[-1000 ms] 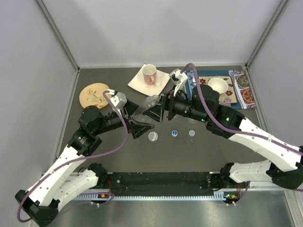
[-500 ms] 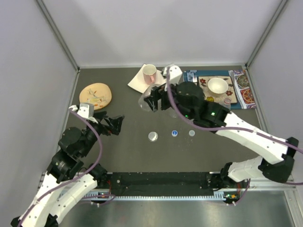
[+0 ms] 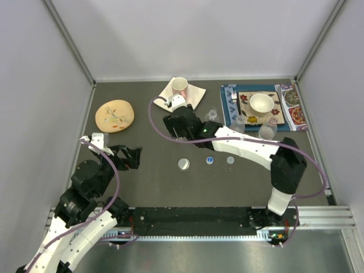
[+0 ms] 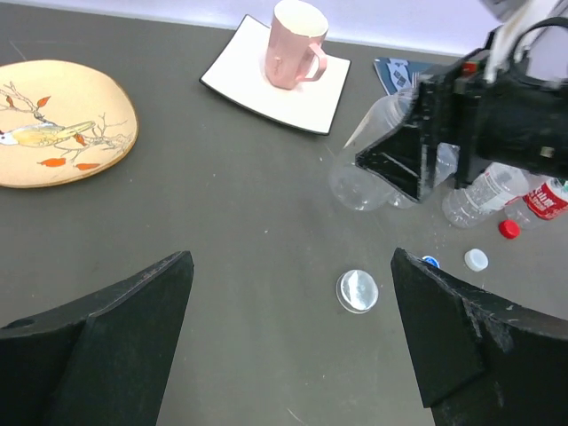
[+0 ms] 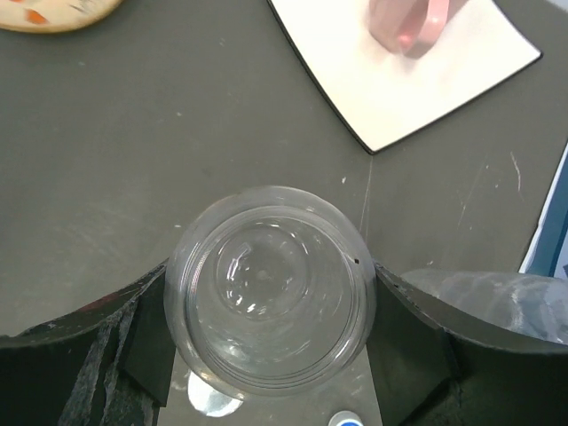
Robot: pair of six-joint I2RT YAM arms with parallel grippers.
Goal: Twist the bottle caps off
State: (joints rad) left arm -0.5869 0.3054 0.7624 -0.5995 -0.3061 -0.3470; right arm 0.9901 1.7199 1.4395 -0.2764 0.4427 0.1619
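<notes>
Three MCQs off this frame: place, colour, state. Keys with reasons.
1. The pink mug stands on: A the white square plate; B a wooden tray; C a blue bowl.
2. Colour of what lies between the wide clear cap and the white cap: A red; B blue; C green.
3. The left gripper is: A open, empty; B shut on a cap; C shut on the mug.
Key: 1 A, plate under it. 2 B, blue cap, top view. 3 A, jaws apart; the right gripper holds the squat bottle.

Left tool (image 4: 291, 293) spread, right tool (image 5: 269, 311) clamped
</notes>
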